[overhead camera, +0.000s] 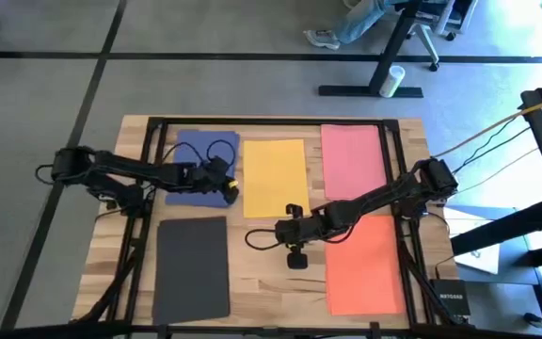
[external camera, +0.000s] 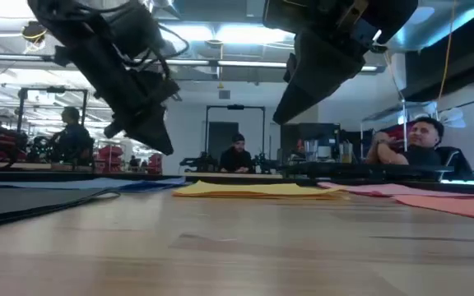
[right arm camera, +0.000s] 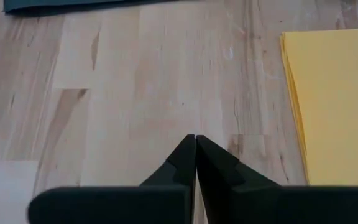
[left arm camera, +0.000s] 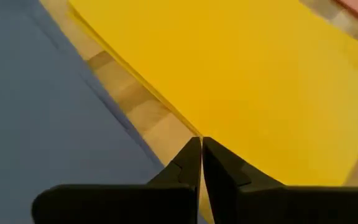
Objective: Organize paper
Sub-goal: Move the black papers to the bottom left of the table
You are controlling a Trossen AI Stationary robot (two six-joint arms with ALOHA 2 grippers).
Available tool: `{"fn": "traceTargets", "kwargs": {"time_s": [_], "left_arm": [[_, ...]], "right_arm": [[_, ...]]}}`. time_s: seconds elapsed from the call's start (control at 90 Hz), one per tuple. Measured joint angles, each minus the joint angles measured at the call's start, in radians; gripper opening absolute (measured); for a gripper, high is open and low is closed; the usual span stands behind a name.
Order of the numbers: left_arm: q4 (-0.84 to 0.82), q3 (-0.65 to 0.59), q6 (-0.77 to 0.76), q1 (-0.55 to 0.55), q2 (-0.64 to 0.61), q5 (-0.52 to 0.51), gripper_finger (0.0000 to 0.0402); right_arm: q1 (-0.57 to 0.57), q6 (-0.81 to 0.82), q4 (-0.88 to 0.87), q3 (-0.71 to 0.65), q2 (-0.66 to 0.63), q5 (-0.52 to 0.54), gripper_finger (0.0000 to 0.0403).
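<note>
Risk sits with the left end effector (left arm camera: 201, 149) — fingers pressed together at the yellow paper (overhead camera: 274, 176) mid-desk; dragging could crumple the stack. Right end effector (right arm camera: 195, 146), also closed, hovers over bare desk (right arm camera: 135, 93).

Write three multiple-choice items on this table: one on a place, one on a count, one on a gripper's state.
1. The left gripper is at the edge of which sheet?
A yellow paper
B white
C green

2. How many coloured sheets lie on the table?
A two
B five
C eight

3. The right gripper is:
A holding a cup
B wide open
C shut, empty, over bare wood

Key: 1 A, its tips hover above the yellow edge; 2 B, navy paper, yellow, pink paper, orange paper, dark grey paper; 3 C, fingers together.
</note>
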Motion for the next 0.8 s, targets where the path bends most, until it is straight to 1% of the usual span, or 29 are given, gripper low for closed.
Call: {"fn": "traceTargets", "kwargs": {"time_s": [0.244,0.533,0.711,0.8], "left_arm": [[0.000,0.028,-0.021,0.041,0.069,-0.012,0.0000],[0.005,0.029,-0.018,0.087,0.073,-0.020,0.0000],[0.067,0.029,0.001,0.088,0.083,-0.019,0.0000],[0.072,0.028,0.002,0.088,0.096,-0.019,0.0000]], "right_arm": [[0.000,0.001,-0.002,0.000,0.000,0.000,0.0000],[0.000,0.002,-0.002,0.000,0.000,0.000,0.0000],[0.000,0.002,-0.002,0.000,0.000,0.000,0.0000],[0.000,0.002,-0.002,0.000,0.000,0.000,0.0000]]}}
